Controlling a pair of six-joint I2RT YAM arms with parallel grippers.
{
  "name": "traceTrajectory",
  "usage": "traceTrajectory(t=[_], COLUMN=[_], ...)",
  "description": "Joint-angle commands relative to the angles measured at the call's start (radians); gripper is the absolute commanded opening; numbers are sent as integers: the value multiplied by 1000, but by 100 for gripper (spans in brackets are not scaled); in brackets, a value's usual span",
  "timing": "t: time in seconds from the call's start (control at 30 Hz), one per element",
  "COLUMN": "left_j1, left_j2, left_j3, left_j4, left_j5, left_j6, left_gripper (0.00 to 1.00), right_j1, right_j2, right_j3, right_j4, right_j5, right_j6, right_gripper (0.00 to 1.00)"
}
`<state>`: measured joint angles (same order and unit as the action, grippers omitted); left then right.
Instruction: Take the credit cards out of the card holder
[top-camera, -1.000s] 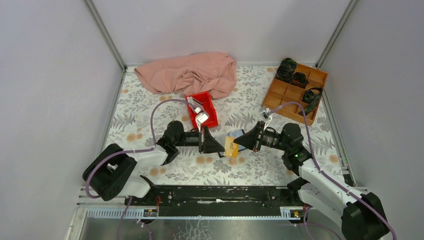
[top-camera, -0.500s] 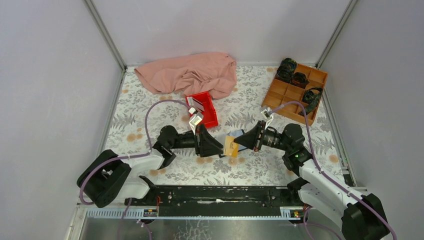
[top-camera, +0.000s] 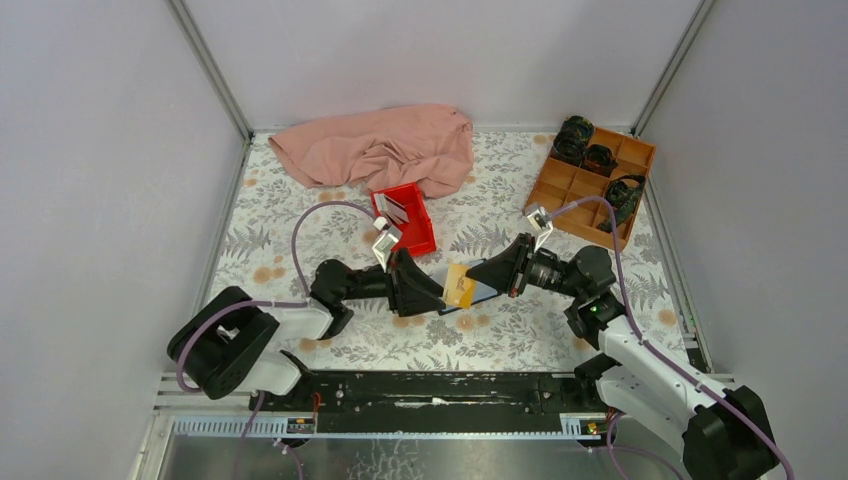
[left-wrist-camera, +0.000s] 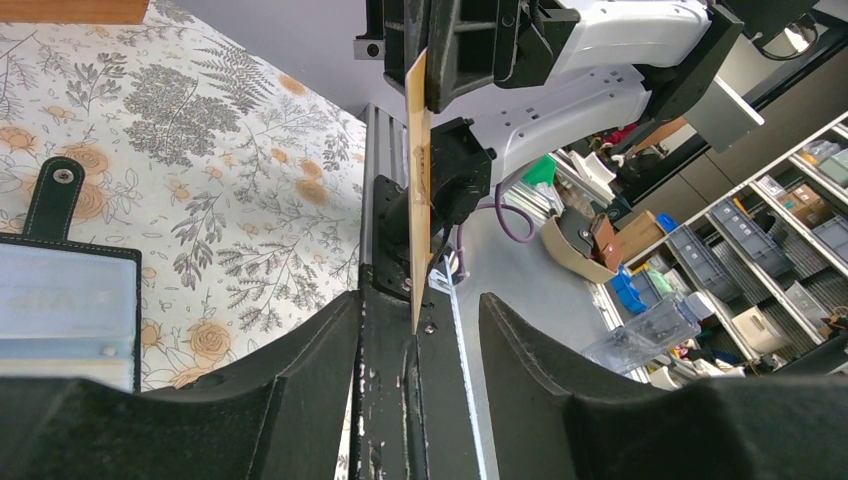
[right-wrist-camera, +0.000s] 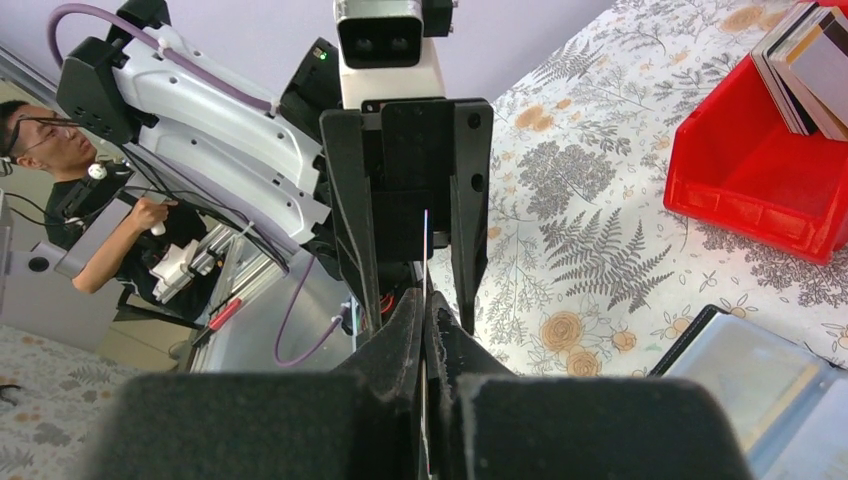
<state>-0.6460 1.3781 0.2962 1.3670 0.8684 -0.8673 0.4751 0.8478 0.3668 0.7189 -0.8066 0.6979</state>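
Note:
An orange-gold credit card (top-camera: 460, 285) hangs in the air at mid-table, with my right gripper (top-camera: 472, 277) shut on its right end. It appears edge-on in the right wrist view, credit card (right-wrist-camera: 425, 250), and as a thin upright strip in the left wrist view, credit card (left-wrist-camera: 418, 200). My left gripper (top-camera: 438, 292) is open; the card's free end stands between its fingers (left-wrist-camera: 330, 360) without touching them. The card holder (top-camera: 487, 291) lies open on the table below, blue inside, also seen as card holder (left-wrist-camera: 60, 300) and card holder (right-wrist-camera: 760, 390).
A red tray (top-camera: 418, 232) with other cards (right-wrist-camera: 810, 60) leaning in it stands just behind my left gripper. A pink cloth (top-camera: 380, 148) lies at the back. A wooden compartment box (top-camera: 590, 185) sits at the back right.
My left gripper has opened and let go of the orange-gold card. The right gripper keeps hold of the card, which has risen slightly.

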Motion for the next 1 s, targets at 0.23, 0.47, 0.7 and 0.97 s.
traceTrajectory(t=[0.23,0.47,0.7,0.97], left_j1=[3,5,27,73], left_j2=[48,28,-105,-303], left_j3=[0,-3,-6,17], left_j4=[183,172,-15,-292], left_j5=[-2,-17,-49,-133], left_j6=[-60,-59,29,118], left_gripper=[6,0,0,0], right_j1=[5,4,4,4], right_j2=[-4,-29,-91,-117], right_j3=[54,52,60,53], right_j4=[82,30,-129,-175], right_j5=[-24,-18,22,30], right_j6=[35,2,-87,-115], right_gripper=[0,0,0,0])
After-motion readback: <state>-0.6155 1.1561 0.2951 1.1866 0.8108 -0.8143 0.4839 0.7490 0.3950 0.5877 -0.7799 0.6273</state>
